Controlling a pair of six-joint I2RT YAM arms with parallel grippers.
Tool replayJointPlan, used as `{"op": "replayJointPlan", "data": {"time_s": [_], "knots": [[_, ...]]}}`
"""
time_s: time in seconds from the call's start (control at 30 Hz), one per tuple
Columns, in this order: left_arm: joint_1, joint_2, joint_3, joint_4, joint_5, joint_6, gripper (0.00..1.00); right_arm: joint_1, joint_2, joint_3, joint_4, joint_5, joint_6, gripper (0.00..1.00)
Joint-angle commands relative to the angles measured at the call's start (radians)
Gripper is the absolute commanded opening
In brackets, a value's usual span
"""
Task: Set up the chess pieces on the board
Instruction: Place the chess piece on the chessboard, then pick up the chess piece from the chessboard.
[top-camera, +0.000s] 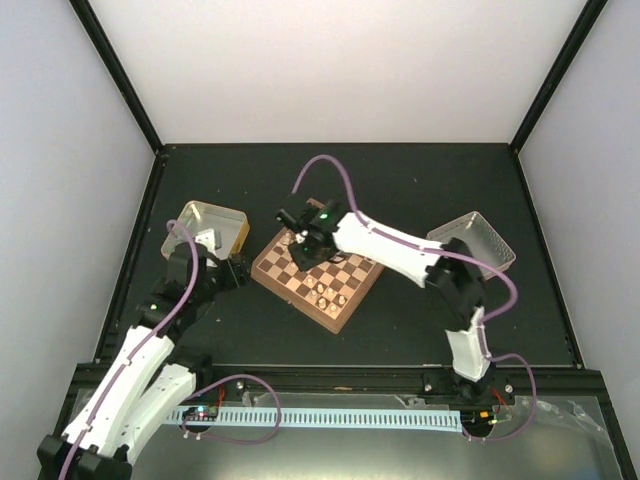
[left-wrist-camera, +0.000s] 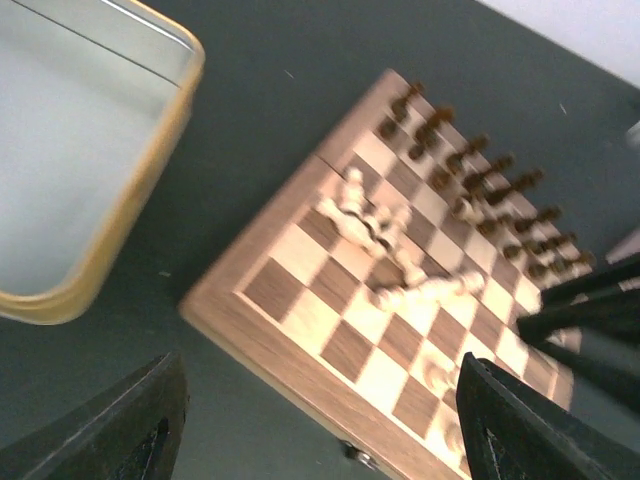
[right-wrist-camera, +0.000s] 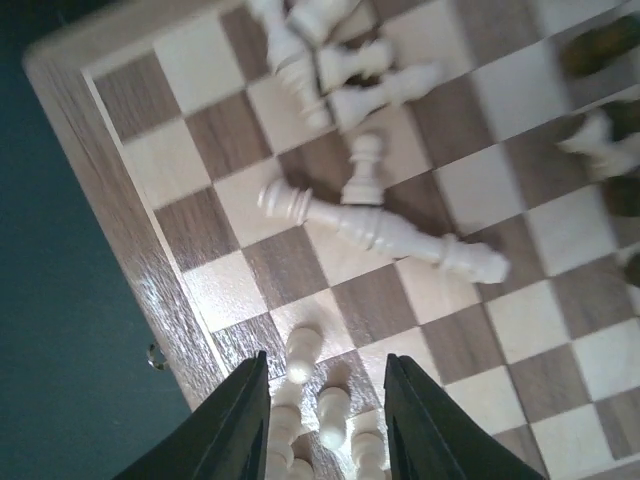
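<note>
Standing up the pale pieces (right-wrist-camera: 335, 70) seems to be the step in hand. The board (top-camera: 280, 268) lies at a slant in the middle of the dark table (top-camera: 420, 190). On it the dark pieces (left-wrist-camera: 480, 190) stand in two neat rows along one edge. Many of the pale ones lie on their sides in a heap on the middle squares.

The right gripper (right-wrist-camera: 325, 362) hovers low over the middle of the board. Its fingers (right-wrist-camera: 245, 420) are spread apart. Some small pale pieces (right-wrist-camera: 300, 365) stand upright below them, but I do not see that any of them is pinched. A little beyond the fingers a long pale piece (right-wrist-camera: 380, 232) lies across several squares, with a pawn (right-wrist-camera: 365, 170) just beside it.

The left gripper (left-wrist-camera: 320, 360) is off the board, near the tray (left-wrist-camera: 150, 160) with the yellowish rim. Its fingers are wide apart and nothing is between them.

I judge that the next move belongs to the right gripper. It has to choose one fallen piece, probably the long one, and turn so that the fingers close across its thin body. Then it has to lift the piece and set it upright on its own square at the edge. The piece is round and may roll away, and the small standing pieces are near enough to be knocked over.
</note>
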Motion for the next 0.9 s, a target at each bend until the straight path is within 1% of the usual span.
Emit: {"op": "replayJointPlan", "data": {"time_s": [0.0,0.07,0.17,0.3,0.4,0.47,0.57,0.63,0.7,0.77,0.87], "knots": [[0.008,0.08,-0.056,0.205,0.289,0.087,0.74,-0.073,-0.171,-0.163,0.22,-0.016,0.067,0.35],[0.006,0.147,-0.051,0.237,0.348,0.089,0.73,-0.105,-0.209,-0.223,0.27,-0.045,0.038,0.36],[0.004,0.256,-0.002,0.216,0.371,0.074,0.69,-0.143,-0.205,-0.245,0.279,-0.069,-0.069,0.37],[0.005,0.362,0.009,0.246,0.377,0.008,0.62,-0.158,-0.141,-0.221,0.296,-0.139,-0.28,0.37],[0.005,0.406,-0.005,0.297,0.399,-0.047,0.58,-0.165,-0.102,-0.197,0.317,-0.162,-0.352,0.38],[0.005,0.422,-0.004,0.299,0.401,-0.066,0.54,-0.175,-0.08,-0.18,0.323,-0.21,-0.384,0.38],[0.005,0.398,0.001,0.257,0.371,-0.074,0.53,-0.185,-0.048,-0.166,0.321,-0.27,-0.438,0.38],[0.005,0.352,0.008,0.193,0.356,-0.076,0.53,-0.185,-0.028,-0.154,0.302,-0.279,-0.479,0.39],[0.005,0.287,0.005,0.141,0.345,-0.07,0.55,-0.186,-0.021,-0.152,0.296,-0.291,-0.523,0.39],[0.005,0.224,0.006,0.098,0.314,-0.056,0.58,-0.191,-0.023,-0.154,0.298,-0.293,-0.55,0.43],[0.005,0.154,0.002,0.093,0.25,-0.042,0.6,-0.191,-0.019,-0.161,0.304,-0.278,-0.585,0.44]]}}
